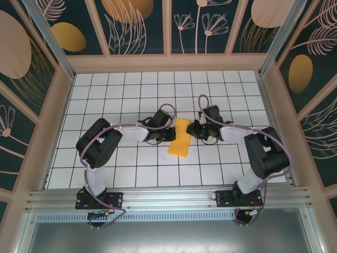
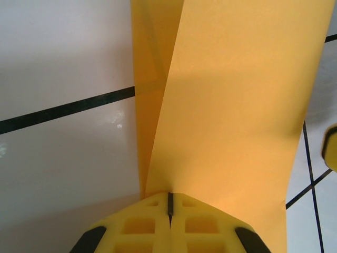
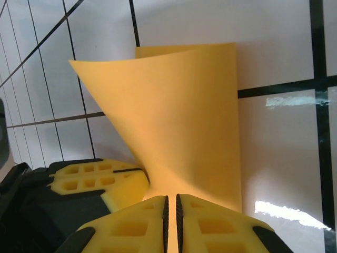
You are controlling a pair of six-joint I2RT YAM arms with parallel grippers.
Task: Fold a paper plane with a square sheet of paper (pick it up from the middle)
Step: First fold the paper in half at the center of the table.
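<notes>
The square sheet of paper [image 1: 179, 142] is orange-yellow and folded into a narrow strip, lying on the white grid table [image 1: 131, 168] between my two grippers. My left gripper [image 1: 167, 133] meets its upper left edge. In the left wrist view the left gripper [image 2: 169, 197] is shut, and the paper [image 2: 237, 105] rises out of its jaws as a lifted, curling flap. My right gripper [image 1: 192, 129] meets the upper right edge. In the right wrist view the right gripper [image 3: 171, 203] has its jaws a thin slit apart with paper [image 3: 184, 116] in the slit.
The left gripper's yellow finger [image 3: 100, 179] sits close beside the right fingertips. A yellow fingertip of the right gripper [image 2: 330, 147] shows at the frame's right edge. Wooden walls [image 1: 60, 105] enclose the table on three sides.
</notes>
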